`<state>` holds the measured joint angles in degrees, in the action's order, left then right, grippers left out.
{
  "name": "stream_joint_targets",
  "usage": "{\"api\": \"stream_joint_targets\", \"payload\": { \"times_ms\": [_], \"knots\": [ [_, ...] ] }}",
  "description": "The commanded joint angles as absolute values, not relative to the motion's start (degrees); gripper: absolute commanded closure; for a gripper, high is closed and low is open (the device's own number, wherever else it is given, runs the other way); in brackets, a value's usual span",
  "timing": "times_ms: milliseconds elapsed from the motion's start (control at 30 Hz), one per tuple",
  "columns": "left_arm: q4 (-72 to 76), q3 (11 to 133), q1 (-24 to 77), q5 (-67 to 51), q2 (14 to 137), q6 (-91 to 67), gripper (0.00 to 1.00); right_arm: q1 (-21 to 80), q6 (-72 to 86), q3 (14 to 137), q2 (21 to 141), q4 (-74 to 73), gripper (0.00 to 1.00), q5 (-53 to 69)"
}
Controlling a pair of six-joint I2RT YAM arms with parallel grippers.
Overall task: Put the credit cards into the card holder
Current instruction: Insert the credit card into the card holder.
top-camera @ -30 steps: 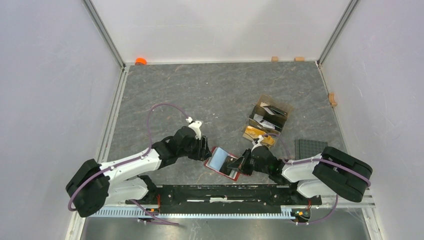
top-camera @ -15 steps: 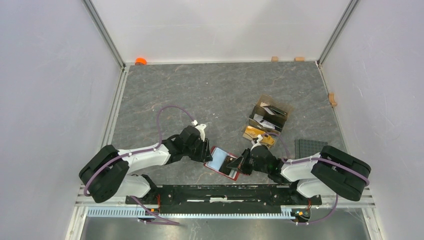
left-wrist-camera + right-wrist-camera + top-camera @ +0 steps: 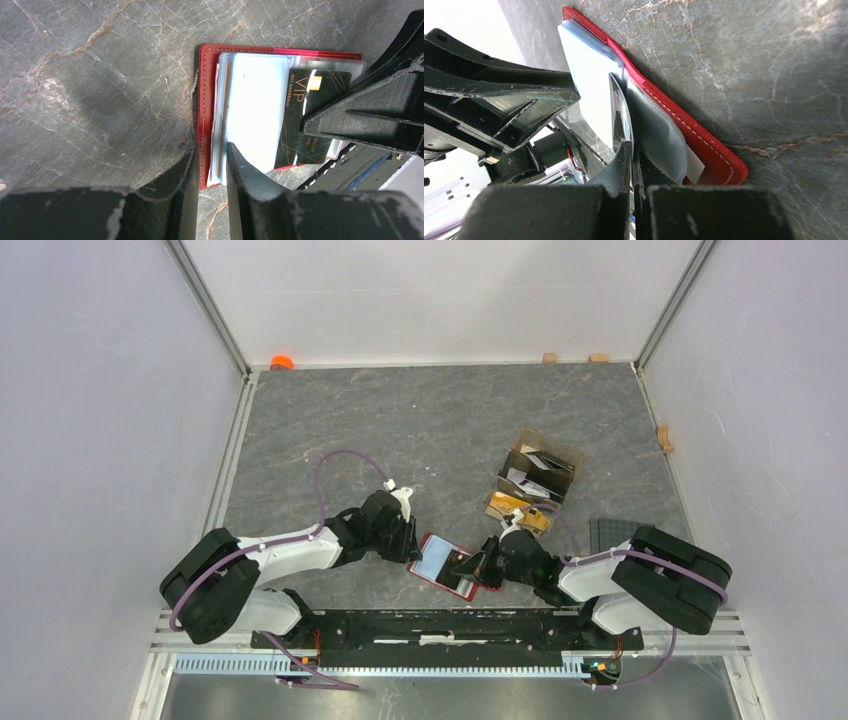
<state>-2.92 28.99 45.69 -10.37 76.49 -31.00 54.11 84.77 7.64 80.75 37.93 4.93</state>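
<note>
One card holder [image 3: 205, 100], one dark card [image 3: 300, 115] clamped in right pincer [image 3: 630, 150]; left pincer [image 3: 210, 150] narrowly parted astride holder's edge, grip unclear.

card holder [image 3: 445, 565]: on table [image 3: 400, 420], near edge, centre
VIP card [image 3: 305, 120]: on card holder, right side
box [image 3: 540, 472]: behind card holder, to right

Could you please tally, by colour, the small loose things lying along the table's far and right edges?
Small tan blocks: 3
Small round orange object: 1
Total: 4
</note>
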Motion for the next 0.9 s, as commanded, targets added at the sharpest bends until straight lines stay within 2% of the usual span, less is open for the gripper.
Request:
{"api": "stream_joint_targets", "payload": {
  "times_ms": [0,867],
  "knots": [
    [-3.84,29.07,46.05,-8.65,78.38,-28.97,0.71,54.17,83.67,7.89,83.30,29.63,1.00,0.42],
    [-4.09,28.72,46.05,-8.96,78.57,-28.50,0.77,53.62,83.64,10.67,85.45,29.62,1.00,-3.52]
  ]
}}
